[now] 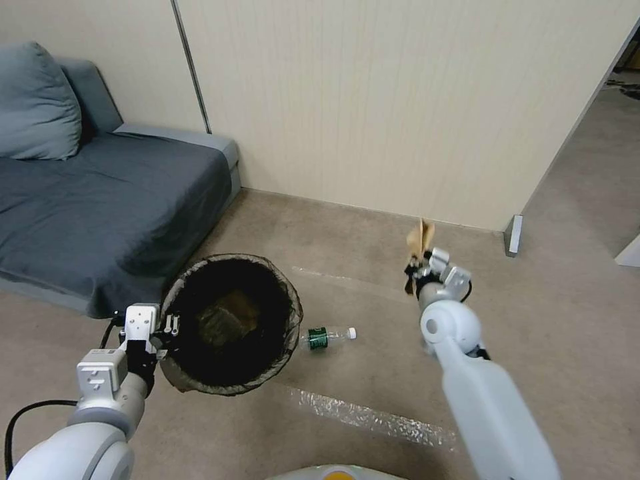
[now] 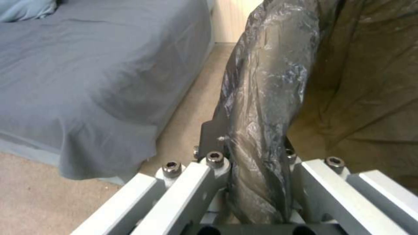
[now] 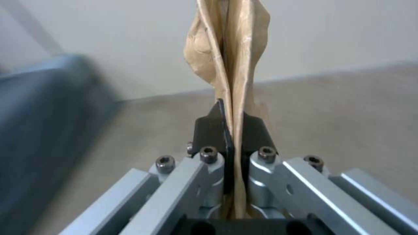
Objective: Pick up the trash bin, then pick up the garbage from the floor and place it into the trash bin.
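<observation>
The trash bin (image 1: 230,323) hangs in front of me at lower left, its dark bag liner (image 2: 265,98) folded over the rim. My left gripper (image 1: 168,328) is shut on that rim at its left side. Only the wrinkled liner shows inside the bin. My right gripper (image 1: 415,268) is raised at centre right and shut on a crumpled brown paper bag (image 1: 421,239), which sticks up between the fingers (image 3: 209,130) in the right wrist view as a flattened paper bag (image 3: 228,65). A green bottle with a white cap (image 1: 325,337) lies on the beige floor (image 1: 373,373) just right of the bin.
A grey sofa (image 1: 100,200) with a cushion stands at the left, close to the bin. A beige wall (image 1: 400,100) runs behind. Shiny clear tape strips (image 1: 373,417) lie on the carpet. An open passage (image 1: 600,200) leads off at the right.
</observation>
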`<state>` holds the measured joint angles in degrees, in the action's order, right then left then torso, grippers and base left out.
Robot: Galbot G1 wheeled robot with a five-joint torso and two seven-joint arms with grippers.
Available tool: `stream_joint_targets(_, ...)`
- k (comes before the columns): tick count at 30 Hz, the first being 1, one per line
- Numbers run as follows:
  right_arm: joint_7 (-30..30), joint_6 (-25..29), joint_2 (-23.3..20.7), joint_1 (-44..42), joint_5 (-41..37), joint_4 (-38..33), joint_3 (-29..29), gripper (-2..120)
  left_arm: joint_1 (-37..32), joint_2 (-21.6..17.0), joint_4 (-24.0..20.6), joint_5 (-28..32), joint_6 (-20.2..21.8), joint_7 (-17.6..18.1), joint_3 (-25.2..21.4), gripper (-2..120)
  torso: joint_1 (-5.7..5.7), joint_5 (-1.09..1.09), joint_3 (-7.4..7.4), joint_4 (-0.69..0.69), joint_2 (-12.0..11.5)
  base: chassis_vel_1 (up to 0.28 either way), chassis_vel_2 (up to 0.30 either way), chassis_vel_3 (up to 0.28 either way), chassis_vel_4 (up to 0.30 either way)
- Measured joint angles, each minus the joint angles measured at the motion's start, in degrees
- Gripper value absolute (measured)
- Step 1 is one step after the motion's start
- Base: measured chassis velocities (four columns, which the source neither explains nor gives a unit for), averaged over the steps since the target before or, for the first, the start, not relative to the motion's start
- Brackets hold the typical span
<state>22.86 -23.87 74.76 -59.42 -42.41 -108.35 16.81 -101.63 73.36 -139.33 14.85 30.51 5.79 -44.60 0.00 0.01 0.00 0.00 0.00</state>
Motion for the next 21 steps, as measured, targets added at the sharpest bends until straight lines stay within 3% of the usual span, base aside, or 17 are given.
stream_joint_targets(4,-3.96,-1.33,-3.84,1.27,-4.77,-5.22,-2.84,0,-0.01,-0.53,-0.04,0.22,0.21,0.01,-0.04,3,0.0,0.0,0.0,0.0,0.0,0.0,0.0,0.0,0.0)
stream_joint_targets(7,-8.8,-3.17,-9.26,3.81,-9.69,-9.03,-5.97,0,0.07,-1.18,-0.06,0.32,0.41,0.05,-0.03,3,0.0,-0.02,0.0,0.0,0.0,0.0,0.0,0.0,0.0)
stream_joint_targets(11,-10.39,-4.16,-13.58,8.01,-13.99,-11.11,-10.89,0,0.37,-1.89,0.13,0.34,0.57,0.09,0.0,3,0.0,-0.01,0.0,-0.02,0.0,0.0,0.0,0.0,0.0)
stream_joint_targets(16,-9.52,-4.88,-14.6,13.52,-17.85,-12.51,-16.94,0,0.52,-2.51,0.28,0.41,0.8,0.14,-0.01,3,0.0,-0.01,0.0,0.0,0.0,0.0,0.0,0.0,0.0)
stream_joint_targets(19,-6.67,-5.95,-13.01,21.68,-21.98,-14.47,-26.79,0,0.55,-3.64,0.31,0.43,1.19,0.16,0.22,3,0.0,-0.02,0.0,0.02,0.0,0.0,0.0,0.0,0.0)
stream_joint_targets(21,-5.73,-6.16,-12.28,23.33,-23.14,-15.01,-29.32,0,0.63,-4.14,0.3,0.44,1.36,0.17,0.34,3,0.0,-0.03,0.0,0.01,0.0,0.0,0.0,0.0,0.0)
